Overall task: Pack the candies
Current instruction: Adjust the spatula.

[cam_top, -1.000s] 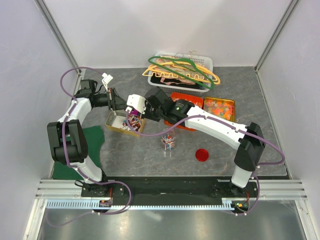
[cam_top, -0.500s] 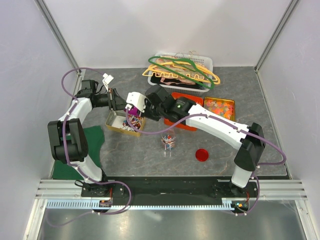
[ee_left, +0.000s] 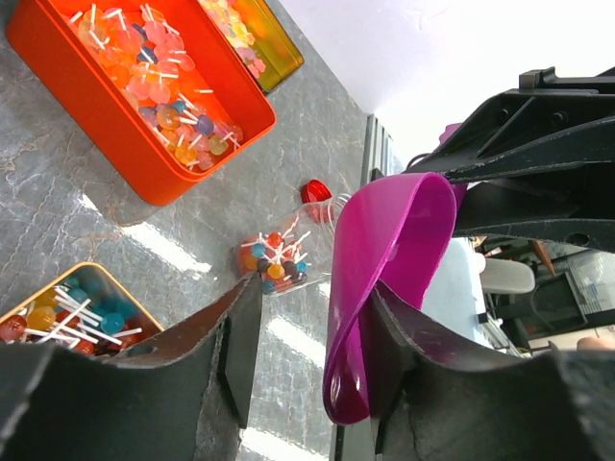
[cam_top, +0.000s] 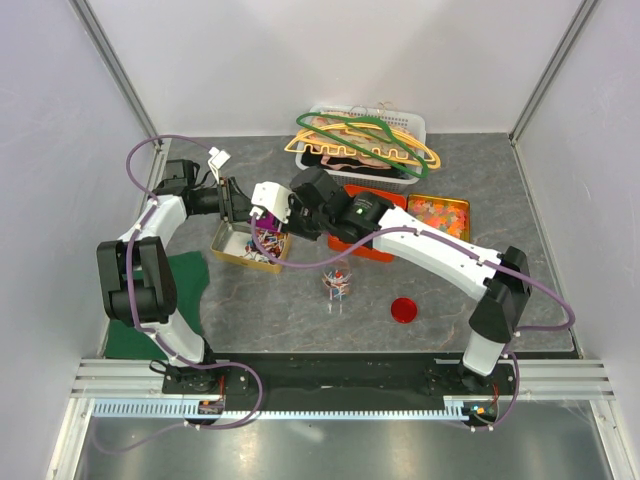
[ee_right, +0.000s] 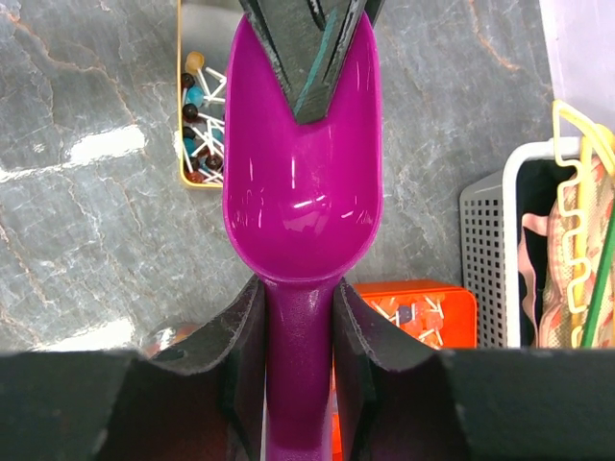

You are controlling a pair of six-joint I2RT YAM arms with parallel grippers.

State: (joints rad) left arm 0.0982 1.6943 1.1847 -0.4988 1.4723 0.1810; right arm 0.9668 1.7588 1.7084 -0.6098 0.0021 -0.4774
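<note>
Nearest the arm bases, one green cloth (cam_top: 180, 275) lies at the table's (cam_top: 300, 320) near left corner, partly under the left arm. One red lid (cam_top: 404, 310) sits right of centre, apart from everything else. Just beyond it, at mid-table, stands one clear jar (cam_top: 337, 283), open and holding a small heap of candies (ee_left: 274, 264), which are little coloured balls on white sticks.

Further back on the left is a gold tin (cam_top: 225, 250) with more of these candies. Both arms meet above it and hide part of it from the top camera. The right gripper (ee_right: 298, 312) is clenched on the handle of the one purple scoop (ee_right: 303, 182), whose bowl points toward the left arm. The left gripper (ee_left: 312, 327) straddles that bowl with its fingers (ee_left: 240, 336) released: the bowl's rim leans on one finger, and a clear gap shows to the other.

Behind the jar, toward the far right, an orange tin (ee_left: 115, 134) is full of candies. From above, the right forearm lies across it and covers most of it. A yellow tin (cam_top: 438, 197) touching or just beside it holds more sweets, too small to make out. That makes three tins.

At the far edge stands one white basket (cam_top: 420, 130) piled with hangers (cam_top: 360, 135). Green and yellow ones show, so there are at least two, too tangled to count exactly.
</note>
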